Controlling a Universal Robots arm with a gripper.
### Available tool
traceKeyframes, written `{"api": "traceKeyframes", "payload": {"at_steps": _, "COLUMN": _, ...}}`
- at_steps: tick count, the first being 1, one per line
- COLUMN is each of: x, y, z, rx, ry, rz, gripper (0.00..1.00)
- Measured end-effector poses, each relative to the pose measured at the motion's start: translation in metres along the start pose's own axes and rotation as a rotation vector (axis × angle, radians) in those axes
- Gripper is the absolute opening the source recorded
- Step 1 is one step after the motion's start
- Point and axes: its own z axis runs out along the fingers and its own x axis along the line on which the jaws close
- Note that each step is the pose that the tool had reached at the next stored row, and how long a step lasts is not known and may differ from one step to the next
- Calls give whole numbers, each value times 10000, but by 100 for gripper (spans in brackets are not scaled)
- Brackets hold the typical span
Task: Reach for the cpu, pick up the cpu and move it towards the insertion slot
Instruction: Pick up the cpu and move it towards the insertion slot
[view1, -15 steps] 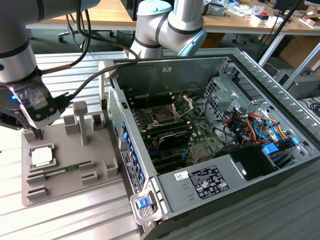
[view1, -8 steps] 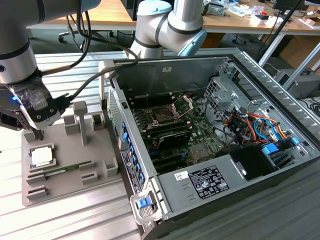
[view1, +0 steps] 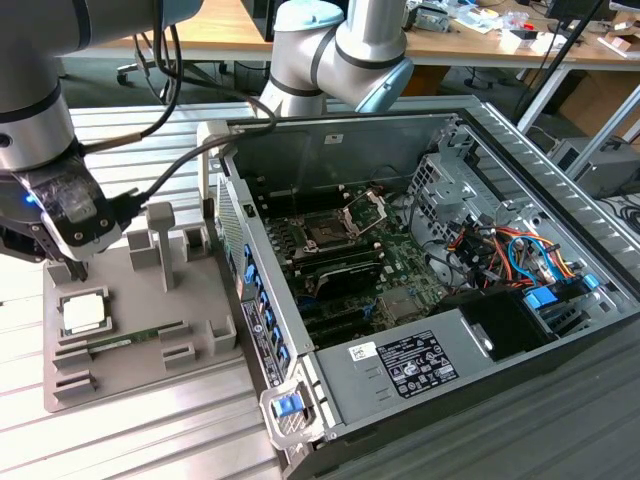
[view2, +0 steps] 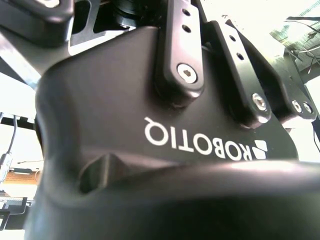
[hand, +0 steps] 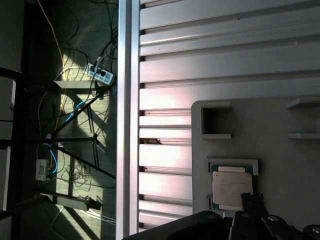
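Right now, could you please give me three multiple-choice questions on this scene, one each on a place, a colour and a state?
1. Where is the hand?
A. inside the computer case
B. over the grey tray, close to the cpu
C. flat on the ribbed metal table

2. What colour is the memory stick in the tray?
A. red
B. white
C. green

3. How is the cpu placed?
A. lying flat in a tray recess, pale top up
B. lifted clear of the tray
C. standing on edge

Answers:
1 B: the exterior view shows the hand above the tray, just beside the cpu.
2 C: a thin green strip lies along the tray.
3 A: the exterior view and the first wrist view both show it flat in its recess.
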Motion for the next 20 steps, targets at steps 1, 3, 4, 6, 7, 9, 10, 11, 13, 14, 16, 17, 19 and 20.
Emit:
{"api": "traceKeyframes", "payload": {"at_steps": 1, "x": 0, "y": 0, "z": 3, "rx": 0, "ry": 0, "rz": 0, "gripper": 11}}
{"api": "traceKeyframes", "payload": {"at_steps": 3, "x": 0, "y": 0, "z": 7, "rx": 0, "ry": 1, "rz": 0, "gripper": 11}}
{"api": "traceKeyframes", "payload": {"at_steps": 4, "x": 0, "y": 0, "z": 9, "rx": 0, "ry": 0, "rz": 0, "gripper": 11}}
{"api": "traceKeyframes", "payload": {"at_steps": 6, "x": 0, "y": -1, "z": 16, "rx": -1, "ry": 0, "rz": 0, "gripper": 11}}
{"api": "traceKeyframes", "payload": {"at_steps": 7, "x": 0, "y": -1, "z": 19, "rx": -1, "ry": 0, "rz": 0, "gripper": 11}}
{"api": "traceKeyframes", "payload": {"at_steps": 9, "x": 0, "y": -1, "z": 26, "rx": 0, "ry": -1, "rz": 0, "gripper": 11}}
{"api": "traceKeyframes", "payload": {"at_steps": 10, "x": 1, "y": -2, "z": 32, "rx": 0, "ry": 0, "rz": 0, "gripper": 11}}
{"api": "traceKeyframes", "payload": {"at_steps": 11, "x": 1, "y": -2, "z": 37, "rx": 0, "ry": 0, "rz": 0, "gripper": 11}}
{"api": "traceKeyframes", "payload": {"at_steps": 13, "x": 1, "y": -3, "z": 48, "rx": 0, "ry": 0, "rz": 0, "gripper": 11}}
{"api": "traceKeyframes", "payload": {"at_steps": 14, "x": 0, "y": -3, "z": 51, "rx": 0, "ry": 0, "rz": 0, "gripper": 11}}
{"api": "traceKeyframes", "payload": {"at_steps": 16, "x": 0, "y": -3, "z": 58, "rx": 0, "ry": 0, "rz": 0, "gripper": 11}}
{"api": "traceKeyframes", "payload": {"at_steps": 17, "x": 0, "y": -3, "z": 62, "rx": 0, "ry": 0, "rz": 0, "gripper": 11}}
{"api": "traceKeyframes", "payload": {"at_steps": 19, "x": 0, "y": -4, "z": 73, "rx": 0, "ry": 0, "rz": 0, "gripper": 11}}
{"api": "traceKeyframes", "payload": {"at_steps": 20, "x": 0, "y": -4, "z": 78, "rx": 0, "ry": 0, "rz": 0, "gripper": 11}}
